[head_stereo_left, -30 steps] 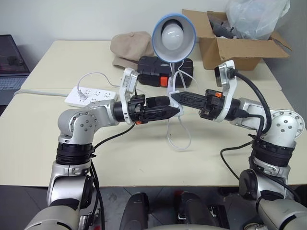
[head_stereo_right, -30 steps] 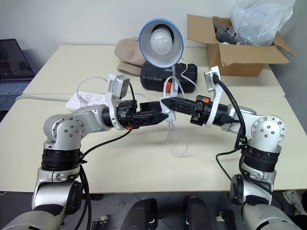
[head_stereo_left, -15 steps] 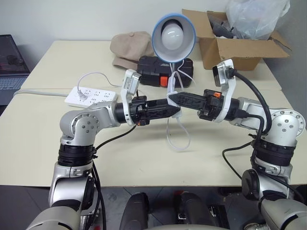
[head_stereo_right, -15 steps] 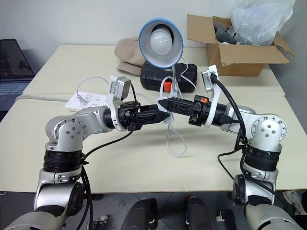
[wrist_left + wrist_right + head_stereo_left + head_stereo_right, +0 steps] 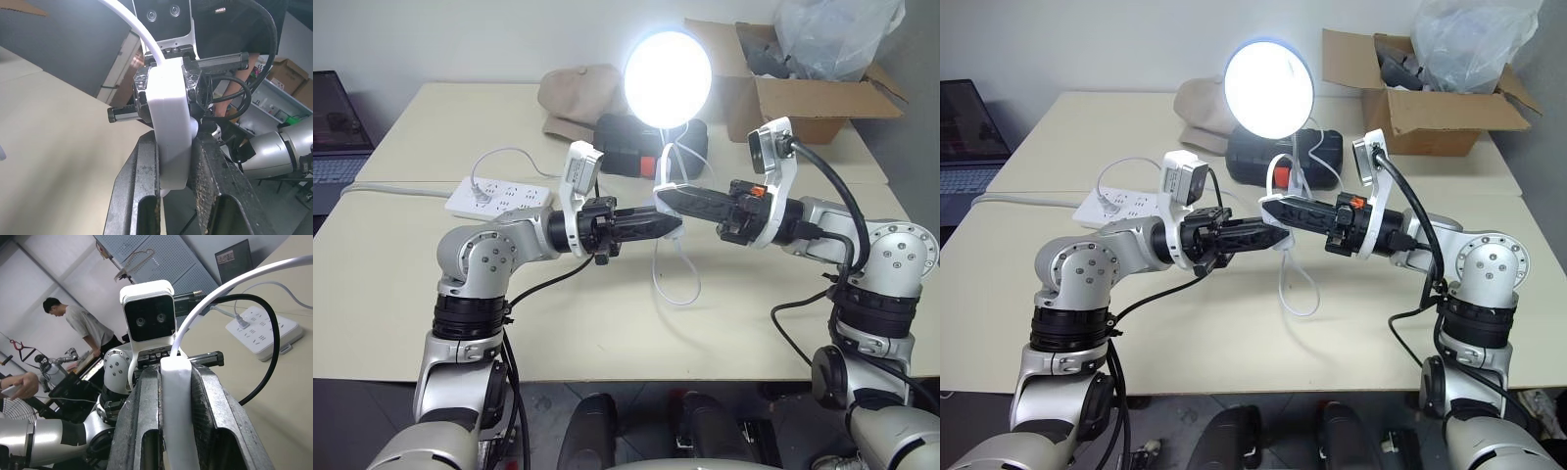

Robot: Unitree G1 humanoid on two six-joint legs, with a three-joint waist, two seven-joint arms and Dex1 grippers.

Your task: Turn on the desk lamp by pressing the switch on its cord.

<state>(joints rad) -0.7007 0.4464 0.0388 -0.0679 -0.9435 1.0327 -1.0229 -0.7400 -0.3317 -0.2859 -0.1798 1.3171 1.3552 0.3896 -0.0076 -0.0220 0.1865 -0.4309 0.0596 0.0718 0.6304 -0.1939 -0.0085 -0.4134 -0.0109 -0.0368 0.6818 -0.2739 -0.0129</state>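
The desk lamp [image 5: 668, 78] is lit, and its round shade glows bright white. It stands near the back of the pale table [image 5: 411, 294], in front of a black case [image 5: 625, 145].

The switch [image 5: 168, 122] is held up in the air above the table, in front of the lamp, between the two arms. The left gripper [image 5: 672, 224] comes in from the left and its two black fingers are pressed tight on the switch, one on each flat side. The right gripper [image 5: 664, 199] comes in from the right and pinches the same switch at its other end. The two grippers meet tip to tip.

The cord [image 5: 677, 284] hangs down from the switch in a thin white loop that reaches the table. Another bit of it goes up and back to the lamp.

A white power strip [image 5: 499, 195] lies on the table to the left, with a plug in it. A tan cap [image 5: 579, 93] sits behind the case. An open cardboard box [image 5: 803, 93] stands at the back right, with a clear plastic bag [image 5: 837, 34] on top
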